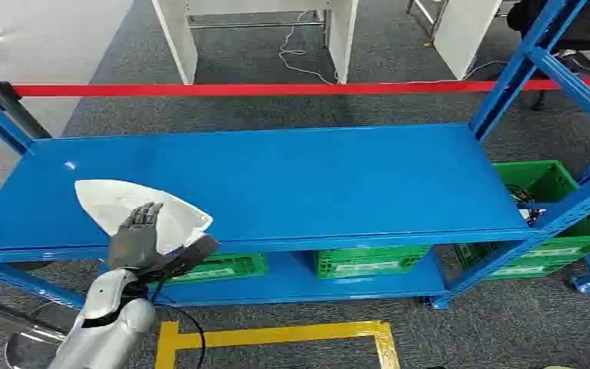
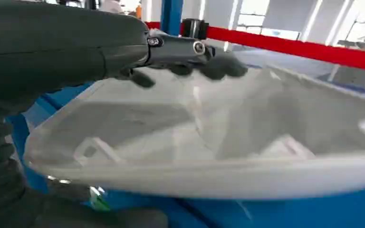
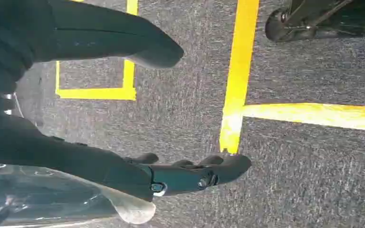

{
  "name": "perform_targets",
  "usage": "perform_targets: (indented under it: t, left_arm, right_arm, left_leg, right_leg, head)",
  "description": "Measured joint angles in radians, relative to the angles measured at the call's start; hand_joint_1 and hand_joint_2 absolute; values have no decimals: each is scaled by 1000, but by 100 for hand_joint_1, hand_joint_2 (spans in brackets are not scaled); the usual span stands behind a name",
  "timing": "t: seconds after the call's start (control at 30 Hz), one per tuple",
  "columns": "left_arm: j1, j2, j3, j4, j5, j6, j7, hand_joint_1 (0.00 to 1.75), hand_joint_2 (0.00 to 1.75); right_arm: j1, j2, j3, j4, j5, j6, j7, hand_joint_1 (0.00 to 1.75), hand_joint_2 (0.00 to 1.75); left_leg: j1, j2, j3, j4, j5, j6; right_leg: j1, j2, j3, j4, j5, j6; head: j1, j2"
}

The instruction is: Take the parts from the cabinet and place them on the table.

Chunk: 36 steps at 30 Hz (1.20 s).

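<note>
A white, shallow triangular part (image 1: 134,207) lies at the front left of the blue cabinet shelf (image 1: 315,184), its near rim at the shelf's front edge. My left hand (image 1: 142,238) is open around it there, with dark fingers (image 2: 204,64) laid over its top and the thumb under the near rim. In the left wrist view the part (image 2: 228,137) looks like a pale hollow shell with small tabs inside. My right hand (image 3: 185,173) hangs over the carpet floor with its fingers apart from the thumb and nothing in it.
Green crates (image 1: 369,261) stand on the lower shelf, and a larger one (image 1: 553,223) is at the right. Blue uprights (image 1: 522,69) frame the right end of the shelf. A red barrier tape (image 1: 276,90) runs behind. Yellow floor marking (image 1: 276,336) lies in front.
</note>
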Motion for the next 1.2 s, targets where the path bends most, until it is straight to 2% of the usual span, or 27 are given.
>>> perform_targets:
  t: [0.17, 0.4, 0.6, 0.73, 0.87, 0.97, 1.1, 1.2]
  left_arm:
    - [-8, -16, -25, 34, -2, -10, -14, 175, 175]
    - [-22, -31, -60, 24, 32, 11, -64, 175, 175]
    - [-49, -48, -92, 24, 49, 22, -81, 175, 175]
    - [-105, -89, -127, 85, 81, 48, -109, 175, 175]
    - [-145, -114, -152, 141, 107, 66, -126, 175, 175]
    - [-150, -118, -171, 145, 145, 81, -149, 175, 175]
    - [-101, -103, -184, 78, 193, 84, -163, 175, 175]
    - [-27, -74, -184, -23, 235, 84, -188, 175, 175]
  right_arm:
    - [0, 0, 0, 0, 2, 2, -5, 0, 175]
    - [3, 0, -5, 3, -2, 8, -3, 0, 175]
    - [3, -1, -18, 4, -23, 13, -13, 0, 175]
    - [2, -15, -47, 4, -52, 29, -14, 0, 175]
    - [5, -17, -60, 4, -49, 36, -4, 0, 175]
    - [5, -19, -60, 4, -27, 42, -14, 0, 175]
    - [7, -20, -60, 5, 8, 41, -20, 0, 175]
    - [8, -19, -56, 9, 32, 26, -31, 0, 175]
  left_leg:
    - [-2, -1, -3, 0, 6, 1]
    - [-3, 2, -5, 0, 9, 1]
    - [-3, 2, -4, 1, 9, 2]
    - [-4, 1, -9, 1, 9, 2]
    - [-4, 4, -10, 2, 8, 3]
    - [-4, 3, -10, 2, 8, 3]
    - [-4, 4, -11, 1, 7, 4]
    - [-3, 4, -11, 1, 6, 5]
  right_leg:
    - [-2, 1, -3, 0, 7, 4]
    - [-3, 3, -5, 0, 11, 4]
    - [-3, 4, -7, 0, 10, 4]
    - [-3, 3, -9, 0, 10, 4]
    - [-4, 7, -10, -1, 11, 5]
    - [-4, 6, -10, -1, 11, 5]
    - [-4, 7, -10, -1, 10, 5]
    - [-4, 8, -11, -1, 9, 5]
  head:
    - [0, 0]
    - [0, 0]
    - [0, 0]
    - [0, 0]
    - [0, 0]
    - [0, 0]
    - [0, 0]
    - [0, 0]
